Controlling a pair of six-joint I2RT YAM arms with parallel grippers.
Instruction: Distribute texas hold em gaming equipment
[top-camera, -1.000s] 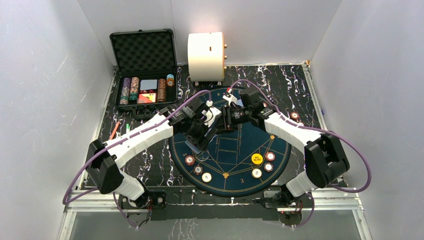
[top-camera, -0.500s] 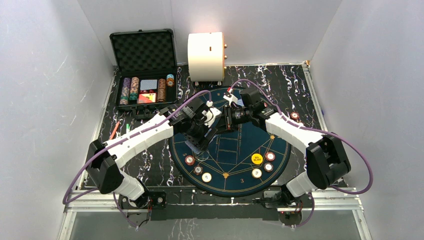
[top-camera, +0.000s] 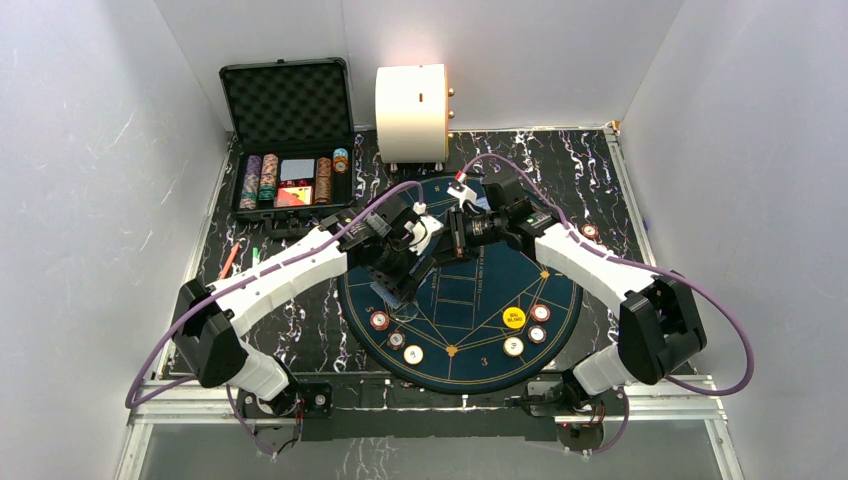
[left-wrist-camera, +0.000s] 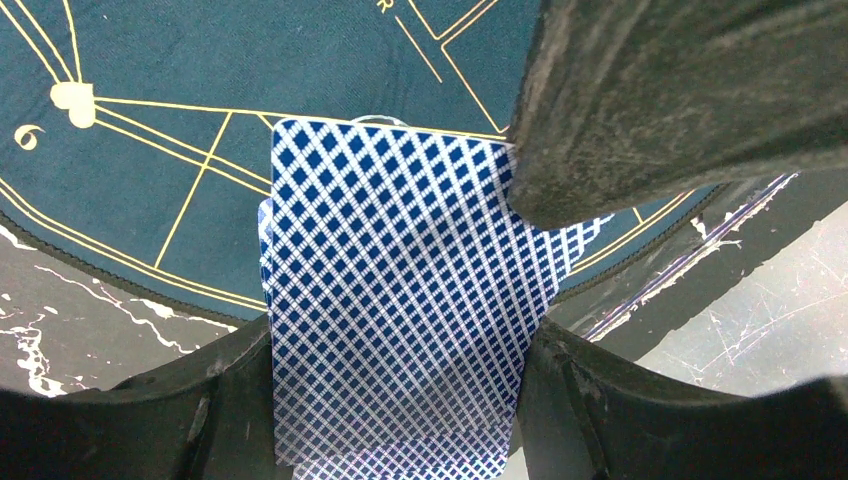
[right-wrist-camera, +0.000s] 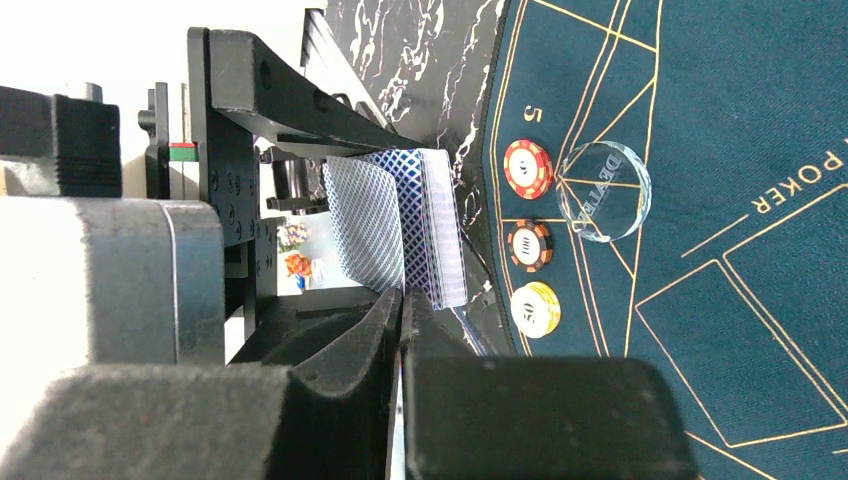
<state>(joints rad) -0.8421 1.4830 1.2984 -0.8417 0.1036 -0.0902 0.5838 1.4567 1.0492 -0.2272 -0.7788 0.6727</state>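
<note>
My left gripper (top-camera: 400, 278) is shut on a deck of blue-backed playing cards (left-wrist-camera: 400, 320), held over the left side of the round green poker mat (top-camera: 470, 290). My right gripper (right-wrist-camera: 403, 295) meets it from the right. Its jaws are pressed together on the thin edge of the top card (right-wrist-camera: 365, 220), which curls away from the deck (right-wrist-camera: 437, 225). One dark right fingertip (left-wrist-camera: 680, 100) overlaps the deck's upper corner. Three chips (top-camera: 397, 338) lie at the mat's near left. A yellow button (top-camera: 513, 318) and three chips (top-camera: 537, 330) lie at its near right.
A clear dealer button (right-wrist-camera: 603, 190) rests beside the red chip (right-wrist-camera: 528, 168). The open black case (top-camera: 290, 140) with chip stacks stands at the back left. The big cream cylinder (top-camera: 411, 112) is behind the mat. One chip (top-camera: 590, 232) lies off the mat at right.
The right gripper has closed its jaws on the top card's edge. Its arm has shifted slightly. The left gripper holds the deck in the same place.
</note>
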